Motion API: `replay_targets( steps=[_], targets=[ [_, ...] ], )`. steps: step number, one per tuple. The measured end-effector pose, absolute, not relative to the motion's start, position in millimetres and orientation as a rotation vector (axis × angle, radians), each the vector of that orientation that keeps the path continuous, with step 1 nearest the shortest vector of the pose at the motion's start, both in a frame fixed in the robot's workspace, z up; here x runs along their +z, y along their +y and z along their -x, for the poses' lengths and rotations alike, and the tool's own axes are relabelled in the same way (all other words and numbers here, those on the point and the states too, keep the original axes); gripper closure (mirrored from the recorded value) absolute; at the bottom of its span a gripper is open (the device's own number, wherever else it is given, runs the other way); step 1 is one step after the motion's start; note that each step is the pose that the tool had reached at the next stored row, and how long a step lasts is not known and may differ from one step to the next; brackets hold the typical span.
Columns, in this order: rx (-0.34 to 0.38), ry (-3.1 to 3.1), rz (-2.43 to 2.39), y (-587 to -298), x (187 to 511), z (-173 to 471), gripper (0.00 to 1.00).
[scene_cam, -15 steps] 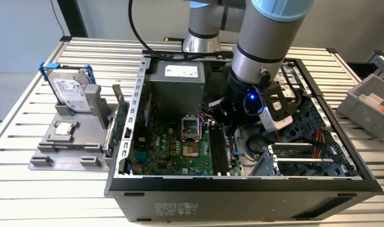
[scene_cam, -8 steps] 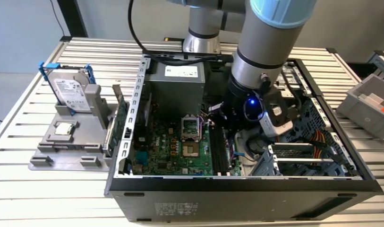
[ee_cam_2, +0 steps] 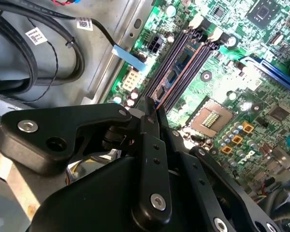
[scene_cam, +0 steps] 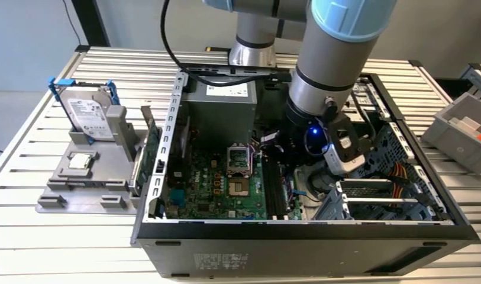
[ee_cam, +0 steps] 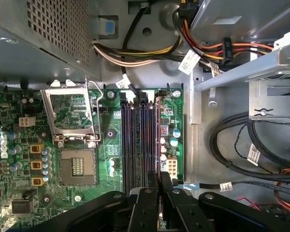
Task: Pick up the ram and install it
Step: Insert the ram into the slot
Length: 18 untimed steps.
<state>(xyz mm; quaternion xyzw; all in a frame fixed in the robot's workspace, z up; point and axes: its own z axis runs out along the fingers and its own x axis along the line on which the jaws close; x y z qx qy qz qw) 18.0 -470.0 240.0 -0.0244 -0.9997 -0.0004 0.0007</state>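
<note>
The pincer is inside the open computer case, low over the motherboard. Its two black fingers are pressed close together, clenched on the ram, whose thin edge runs out from between the fingertips in both wrist views. The ram stands on edge in line with the black memory slots, over the slot at the outer side of the row; whether it is fully seated I cannot tell. Just beside the pincer on one side the other slots lie bare, and past them sits the open processor socket with its metal frame raised. On the other side of the pincer, black cables coil on the grey case floor. Further off, the perforated power supply feeds a bundle of coloured wires. Outside the case, well apart from the pincer toward the exterior view's left, a grey holder on the slatted tabletop carries a silver hard drive with blue clips and a small square chip.
</note>
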Motion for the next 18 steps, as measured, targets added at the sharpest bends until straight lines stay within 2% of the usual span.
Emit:
replay_targets(
  steps=[18],
  targets=[
    [0.003, -3.140, 0.049, -473.1, 224.1, -17.1, 1.00]
  ],
)
